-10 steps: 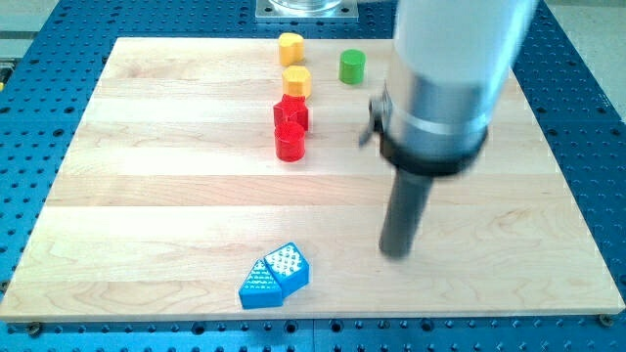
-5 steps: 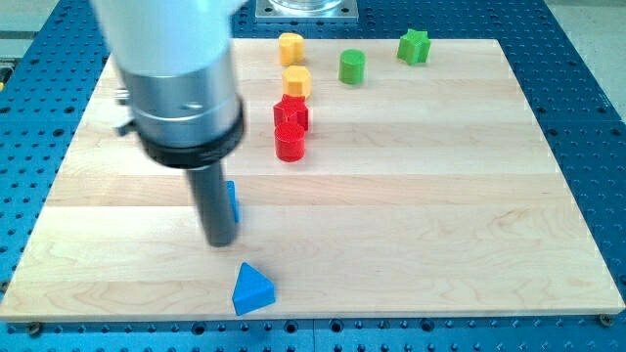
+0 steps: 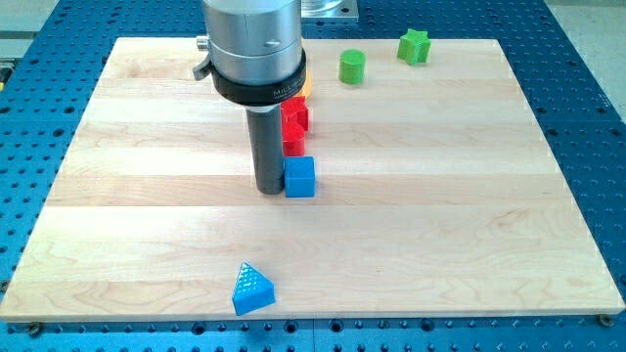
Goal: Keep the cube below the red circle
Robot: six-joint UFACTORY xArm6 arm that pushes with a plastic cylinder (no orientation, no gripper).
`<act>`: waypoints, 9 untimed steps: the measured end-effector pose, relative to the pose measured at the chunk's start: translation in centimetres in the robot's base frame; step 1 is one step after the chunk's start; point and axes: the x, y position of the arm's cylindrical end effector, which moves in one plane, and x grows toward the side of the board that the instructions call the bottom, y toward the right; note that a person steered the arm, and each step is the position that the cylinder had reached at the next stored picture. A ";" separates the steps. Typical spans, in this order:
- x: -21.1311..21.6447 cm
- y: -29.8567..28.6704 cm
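Note:
The blue cube [image 3: 300, 177] sits near the board's middle, just below the red blocks. My tip [image 3: 269, 189] stands right against the cube's left side. The red circle [image 3: 293, 145] is directly above the cube, partly hidden behind the rod, with another red block [image 3: 296, 114] above it. A sliver of a yellow block [image 3: 305, 89] shows at the arm's right edge.
A blue triangle [image 3: 252, 288] lies near the view's bottom edge, left of centre. A green cylinder [image 3: 352, 66] and a green star [image 3: 414, 46] stand at the view's top right. The arm's grey body [image 3: 252, 44] hides the top centre of the wooden board [image 3: 469, 215].
The rod has moved right and up, and the blue cube has moved with it from the left of centre to just below the red blocks. The blue triangle stayed put.

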 end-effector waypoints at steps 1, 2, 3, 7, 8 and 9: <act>2.8 -0.1; 5.8 6.1; 4.1 7.0; 2.9 3.0; 3.6 2.8; 4.8 -2.0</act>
